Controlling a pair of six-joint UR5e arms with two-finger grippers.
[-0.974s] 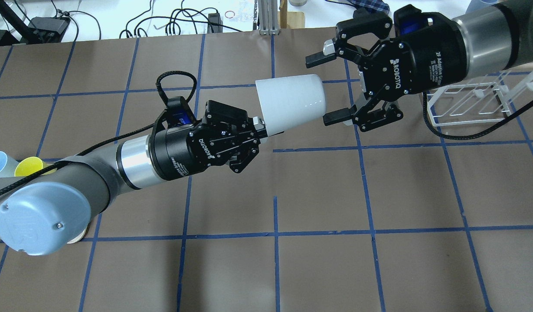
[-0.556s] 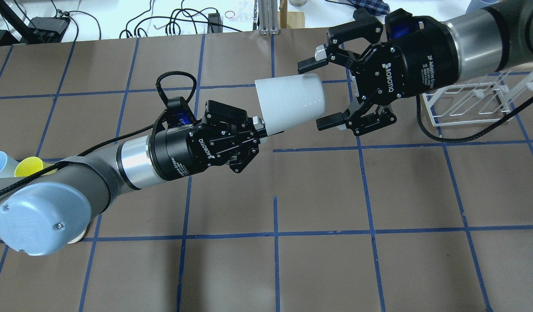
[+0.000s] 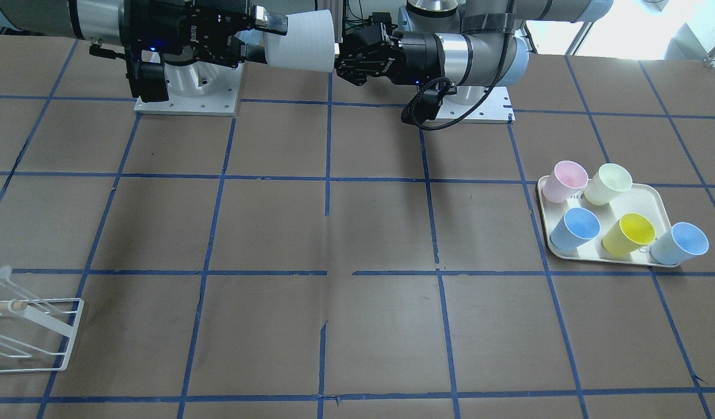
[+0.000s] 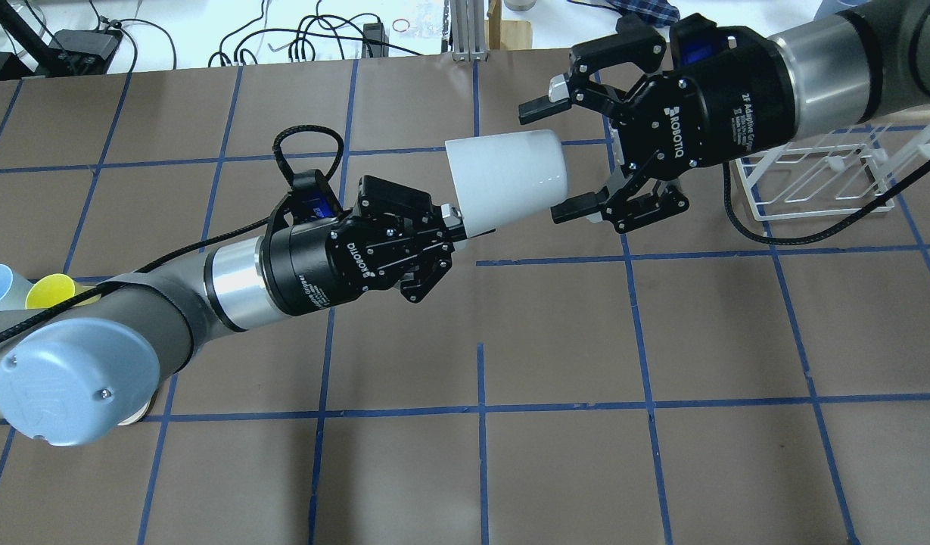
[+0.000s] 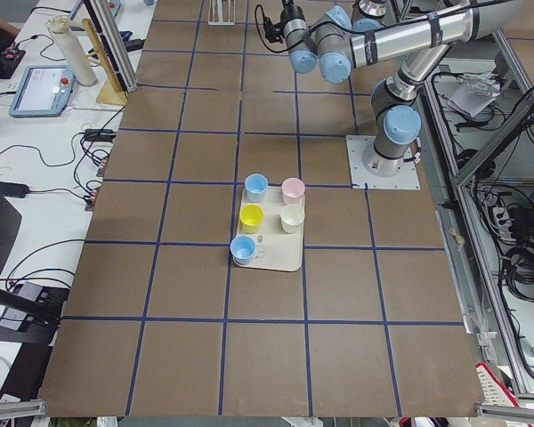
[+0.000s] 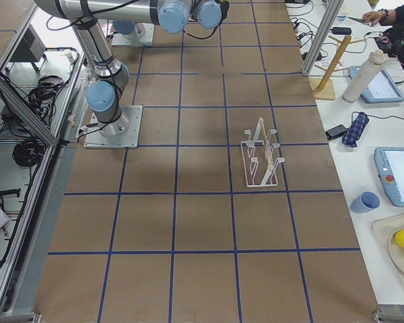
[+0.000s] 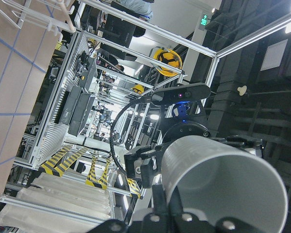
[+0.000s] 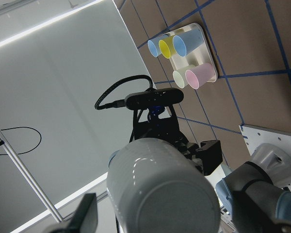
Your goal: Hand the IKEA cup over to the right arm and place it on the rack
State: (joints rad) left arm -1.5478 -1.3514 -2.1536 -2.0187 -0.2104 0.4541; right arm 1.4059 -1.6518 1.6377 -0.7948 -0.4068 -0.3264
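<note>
**IKEA cup** [image 4: 506,178]. Pale grey tumbler, held on its side in the air above the table [image 4: 555,341]. Mouth toward the left gripper, closed base toward the right gripper. Position matches both earlier overhead frames.

**Left gripper** [image 4: 455,221]. Clenched on the cup's rim. Pose unaltered.

**Right gripper** [image 4: 552,160]. Jaws spread wide, one finger on each side of the cup's base end. Neither appears to touch the wall in the overhead view. A second ago the fingertips stood just short of the base. They then advanced to flank it. Since the later of the two earlier frames the gripper has barely shifted, with only a slight change in wrist angle.

**Rack** [image 4: 813,182]. White wire frame on the table, partly under the right wrist in the overhead view.

**Cream tray** [image 3: 654,203]. Carries five coloured cups [image 3: 628,233], on the left arm's side. Not involved.

**Assessment.** The approach phase of the hand-over looks finished, and the right jaws are placed to close on the base end. The left gripper's release and the carry to the rack remain. Risk: a grip too near the tapered base could let the cup slip.
</note>
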